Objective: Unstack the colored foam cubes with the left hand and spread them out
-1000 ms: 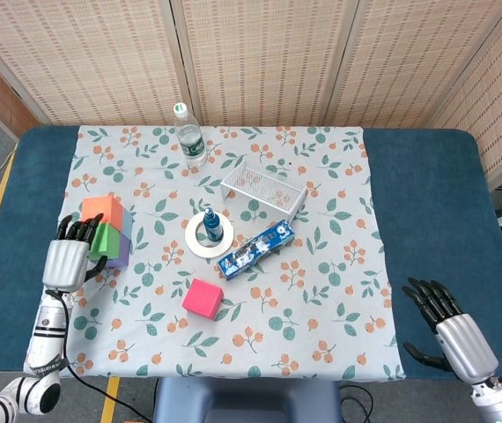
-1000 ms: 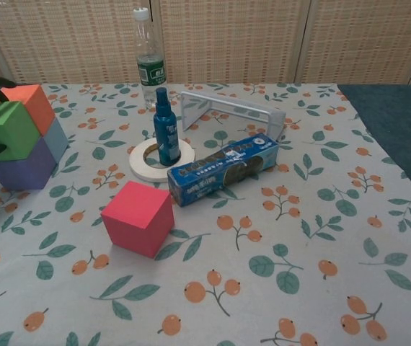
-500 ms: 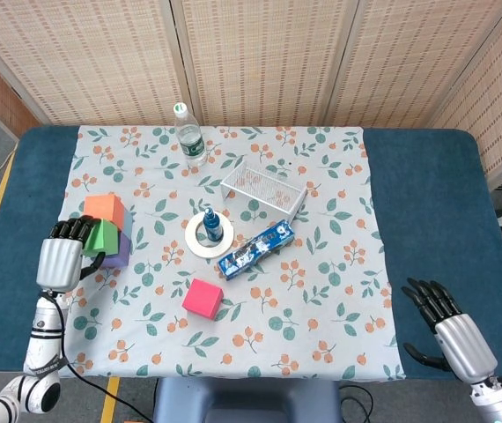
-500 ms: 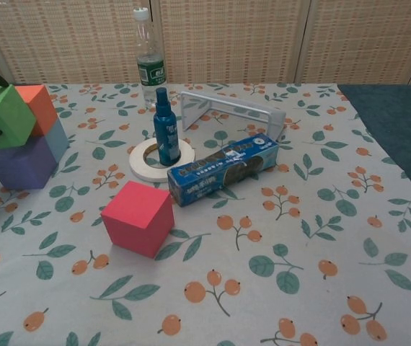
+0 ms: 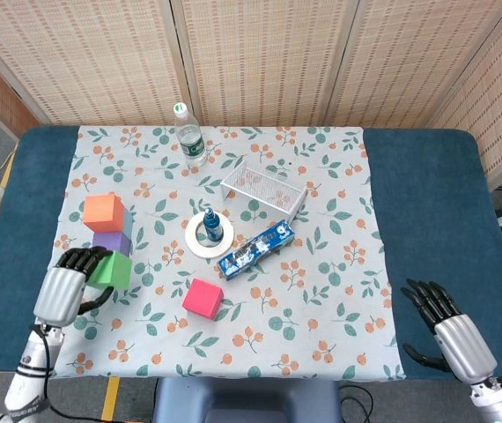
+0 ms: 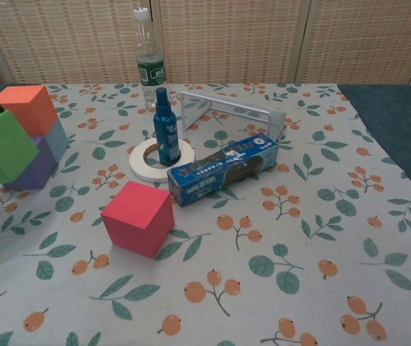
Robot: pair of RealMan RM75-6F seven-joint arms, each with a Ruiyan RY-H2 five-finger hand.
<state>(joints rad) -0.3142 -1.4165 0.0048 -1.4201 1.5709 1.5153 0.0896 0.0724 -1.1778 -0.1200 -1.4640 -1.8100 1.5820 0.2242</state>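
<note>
Head view, item: green foam cube point(image 5: 110, 270), held in the left robot hand point(image 5: 61, 293) off the stack near the counter's point(image 5: 409, 194) left front, just in front of the purple cube point(image 5: 110, 242) and orange cube point(image 5: 104, 211); the pink cube point(image 5: 203, 299) sits apart. Handling, judged: light, soft, squashable, not slippery; grip on opposite flat faces. Right robot hand point(image 5: 449, 330): empty, fingers apart.

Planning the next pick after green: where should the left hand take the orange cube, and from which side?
Probably from above, fingers on two opposite upright faces of the orange cube. It sits on a blue-grey block, with its top and most side faces bare. The purple cube stands close on the near side, so the left and right faces look freest. The left hand holds the green cube.
</note>
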